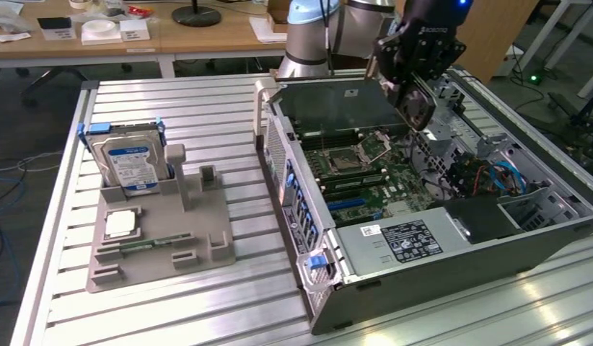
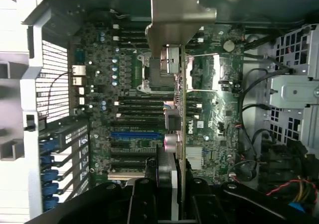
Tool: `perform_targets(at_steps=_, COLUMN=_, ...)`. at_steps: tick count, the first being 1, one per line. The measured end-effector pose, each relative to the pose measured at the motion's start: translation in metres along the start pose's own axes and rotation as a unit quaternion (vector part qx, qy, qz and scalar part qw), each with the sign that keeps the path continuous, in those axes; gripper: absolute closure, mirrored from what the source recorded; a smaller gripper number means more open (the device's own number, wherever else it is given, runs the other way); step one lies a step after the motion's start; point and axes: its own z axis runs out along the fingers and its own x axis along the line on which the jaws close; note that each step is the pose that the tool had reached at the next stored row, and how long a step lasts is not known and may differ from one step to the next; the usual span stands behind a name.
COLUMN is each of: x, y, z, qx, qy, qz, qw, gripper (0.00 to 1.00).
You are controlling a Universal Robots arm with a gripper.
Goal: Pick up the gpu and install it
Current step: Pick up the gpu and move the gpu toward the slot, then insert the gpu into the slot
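Hand: the hand (image 2: 170, 198) is clamped on the gpu (image 1: 417, 103), one finger on each face. A firm hold, nothing loose.
Card: the gpu hangs on edge above the open computer case (image 1: 527, 238), at the far end, fan face showing in the exterior view.
Step in hand: my read is that the card is being lined up over the motherboard (image 2: 124, 84).
Doing it well: hold the card dead upright, with its long edge parallel to the slot rows and the metal bracket (image 2: 182, 12) square to the case wall. No tilt and no twist, or a corner could catch.
Watch for: the blue cables (image 1: 498, 176) sit close on the exterior view's right — they could snag, so stay clear of that side.
Slot check: one blue slot (image 2: 134, 134) stands out among the dark rows beside the card's edge. I cannot tell which row the card is meant for.
Count, close in: one hand, one gpu, one bracket, one case, one motherboard.
Count, across the worktop (image 1: 181, 108): one grey holder (image 1: 161, 252) — on it one hard drive (image 1: 131, 164) standing upright, one processor chip (image 1: 120, 224) lying flat and one memory stick (image 1: 152, 244) in its groove.
Far back: one desk (image 1: 229, 32) with small odds and ends, well apart from the work.
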Motion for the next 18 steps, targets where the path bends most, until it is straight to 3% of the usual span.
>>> perform_targets(at_steps=6, x=-0.017, y=0.0001, z=0.0, qx=0.0, qy=0.0, qz=0.0, qw=1.0, gripper=0.72)
perform_targets(at_steps=18, x=-0.018, y=0.0001, z=0.0, qx=0.0, qy=0.0, qz=0.0, qw=1.0, gripper=0.72)
